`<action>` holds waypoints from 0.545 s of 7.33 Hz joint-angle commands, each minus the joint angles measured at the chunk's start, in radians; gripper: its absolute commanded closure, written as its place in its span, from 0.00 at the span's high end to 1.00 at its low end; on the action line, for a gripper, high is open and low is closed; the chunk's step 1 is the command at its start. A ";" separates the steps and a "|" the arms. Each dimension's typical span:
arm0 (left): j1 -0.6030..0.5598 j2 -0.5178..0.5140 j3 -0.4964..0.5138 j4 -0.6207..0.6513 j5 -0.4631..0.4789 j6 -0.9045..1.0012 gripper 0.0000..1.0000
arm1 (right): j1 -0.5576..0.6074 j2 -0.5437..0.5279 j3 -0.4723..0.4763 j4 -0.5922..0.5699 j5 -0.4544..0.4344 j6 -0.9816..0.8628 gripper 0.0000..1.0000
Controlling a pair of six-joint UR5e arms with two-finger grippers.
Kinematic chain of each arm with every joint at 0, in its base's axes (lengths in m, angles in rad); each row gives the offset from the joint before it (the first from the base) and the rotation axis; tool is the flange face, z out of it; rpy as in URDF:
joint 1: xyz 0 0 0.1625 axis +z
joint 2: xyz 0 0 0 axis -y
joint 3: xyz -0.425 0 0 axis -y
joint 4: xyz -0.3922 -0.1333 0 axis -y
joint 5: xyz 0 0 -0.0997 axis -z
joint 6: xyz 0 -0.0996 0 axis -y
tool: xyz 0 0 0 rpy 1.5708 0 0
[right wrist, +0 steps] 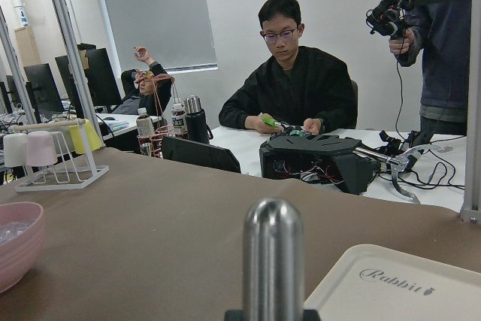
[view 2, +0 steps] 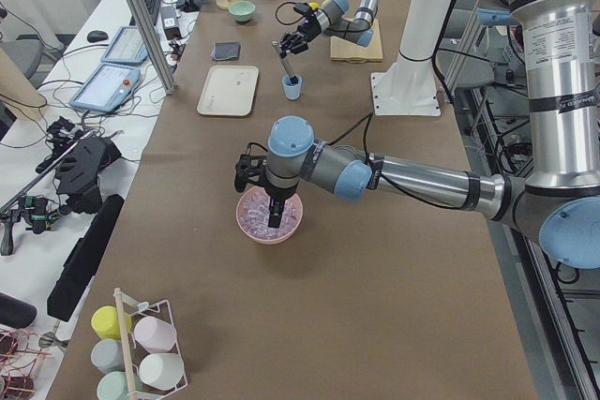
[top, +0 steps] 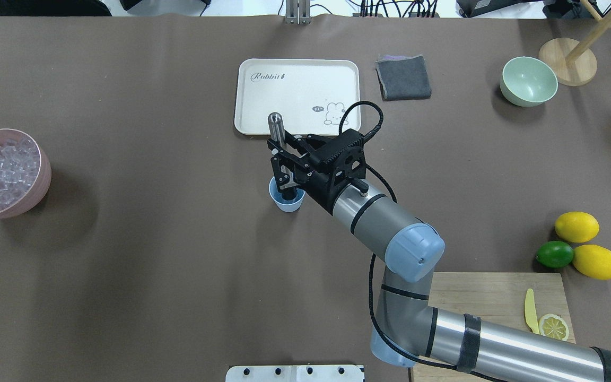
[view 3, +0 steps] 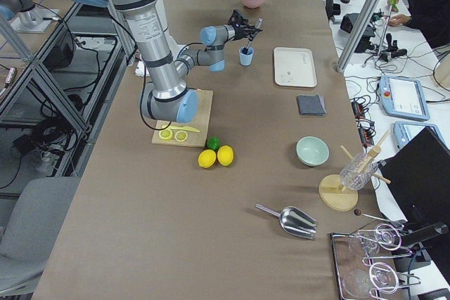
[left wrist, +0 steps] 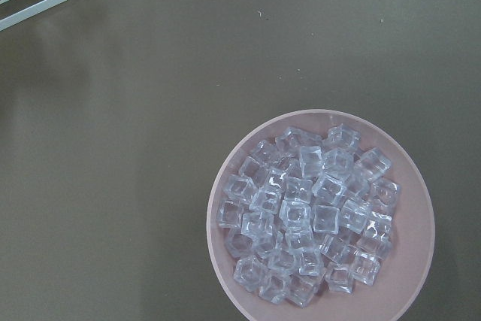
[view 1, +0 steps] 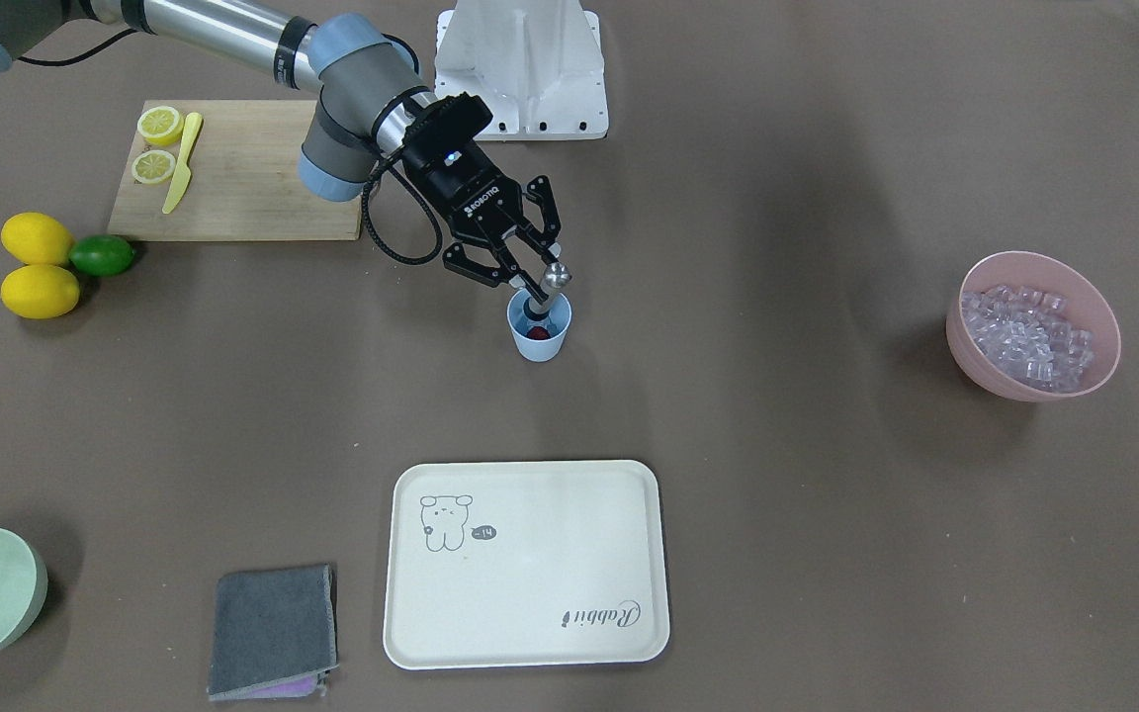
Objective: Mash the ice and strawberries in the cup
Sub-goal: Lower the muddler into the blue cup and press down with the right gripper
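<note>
Right tool (view 1: 528, 272): jaws closed on the shaft of a metal muddler (view 1: 552, 282), held below its rounded top. The muddler leaned instead of standing plumb, its lower end down inside the cup (view 1: 540, 341).

Cup: near the middle of the counter (view 1: 777, 445), a little toward the robot-side edge, standing alone with nothing bracing it. The strawberry (view 1: 538, 331) showed as a red patch at the cup's bottom, beside the muddler's end. We could not tell whether any ice lay in the cup.

Ice (view 1: 1029, 336): heaped in the pink bowl (view 1: 970, 341), on the robot's left, well apart from the cup.

Left tool (view 2: 278, 215): hung over the pink bowl. It was open.

Risks, as we judged them:
- The cup looked light and unheld, so an off-centre push from the leaning muddler could tip or skid it.
- The muddler's smooth shaft could slide up through the jaws under load, and the press would lose force.
- The strawberry could roll aside from the muddler's end and go unmashed.
- Mashing with no ice in the cup would leave the task half done.
</note>
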 commanded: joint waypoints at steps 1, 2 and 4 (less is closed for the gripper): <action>-0.005 0.000 -0.006 0.000 0.000 0.000 0.98 | -0.001 0.001 -0.009 0.000 0.006 0.000 0.00; -0.007 0.009 -0.006 -0.001 0.000 0.000 0.98 | -0.003 0.001 -0.011 0.000 0.008 0.001 0.00; -0.008 0.014 -0.008 -0.003 0.000 0.000 0.98 | -0.003 0.002 -0.008 0.000 0.008 0.001 0.00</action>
